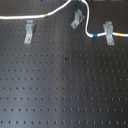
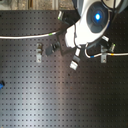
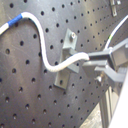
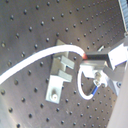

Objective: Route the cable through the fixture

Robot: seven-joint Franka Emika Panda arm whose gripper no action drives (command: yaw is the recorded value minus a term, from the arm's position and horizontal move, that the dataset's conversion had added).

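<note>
The white cable [image 1: 20, 18] runs across the top of the black board in the first exterior view. It carries a green band [image 1: 46, 16], a blue band [image 1: 95, 36] and a yellow band [image 1: 120, 35]. It passes just above the left fixture [image 1: 29, 31], rises off the top edge by the middle fixture [image 1: 76, 19], and crosses the right fixture [image 1: 108, 32]. My gripper [image 3: 89, 62] is shut on the cable [image 3: 47, 55] right beside a metal fixture [image 3: 65, 62]. It also shows in the second wrist view [image 4: 91, 59], next to the fixture [image 4: 60, 75]. The gripper is outside the first exterior view.
The black perforated board [image 1: 65, 85] fills the first exterior view. In the second exterior view the white arm [image 2: 92, 22] hides the middle fixture. A small blue object [image 2: 1, 84] lies at the second exterior view's left edge.
</note>
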